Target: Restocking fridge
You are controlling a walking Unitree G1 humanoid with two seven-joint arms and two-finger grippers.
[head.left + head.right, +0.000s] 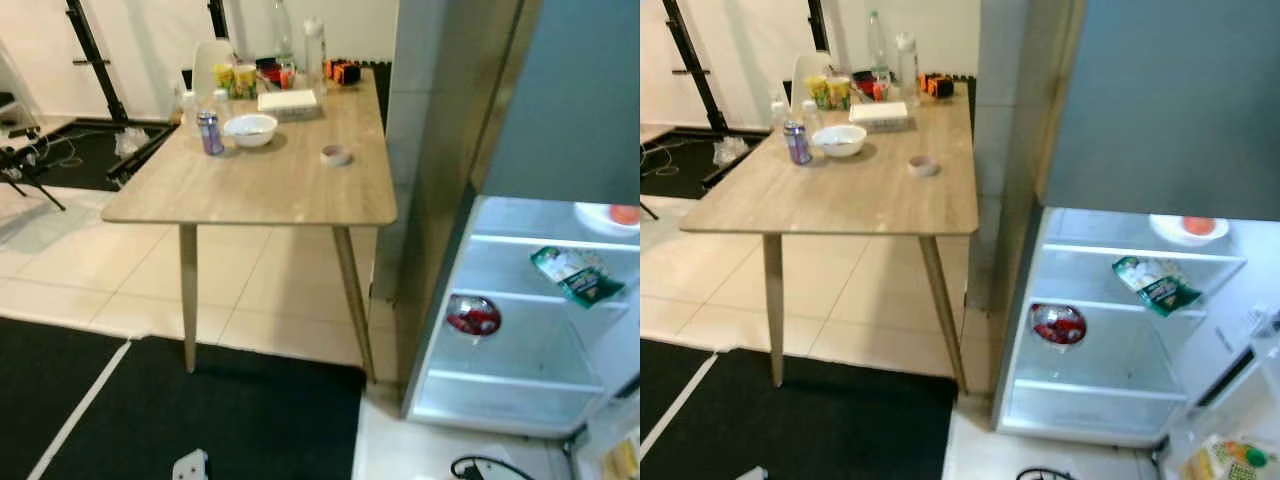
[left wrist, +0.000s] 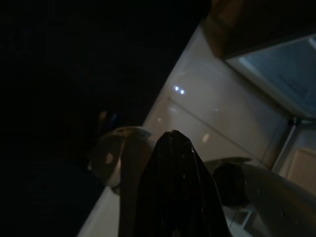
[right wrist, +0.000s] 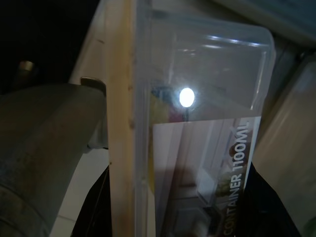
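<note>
- At the upper left of the head view stands a light wooden table [image 1: 260, 185] with a small blue drink can [image 1: 210, 133], a white round bowl [image 1: 250, 129], a flat white box [image 1: 288, 101] and clear plastic bottles [image 1: 314, 46]. These may be more food for the fridge. The can is tall and thin, so a clumsy grab could knock it over.
- On the right of the frame the open white fridge [image 1: 520, 310] shows a red round thing [image 1: 474, 316] on a middle shelf and a green and white packet [image 1: 578, 274] higher up.
- The left gripper [image 2: 173, 197] hangs in the dark near the pale floor. Its two black fingers look pressed together, holding nothing.
- The right gripper [image 3: 177, 207] is clamped on a clear plastic box with a paper label and a wooden lid [image 3: 197, 113], one black finger on each side.
- That box looks smooth, so it could slip out if the robot shakes while walking.
- The box could bump a shelf edge or push the packet if it goes in too high.
- A black cord [image 1: 480, 466] shows on the robot's right arm at the bottom right. It might catch on a shelf.
</note>
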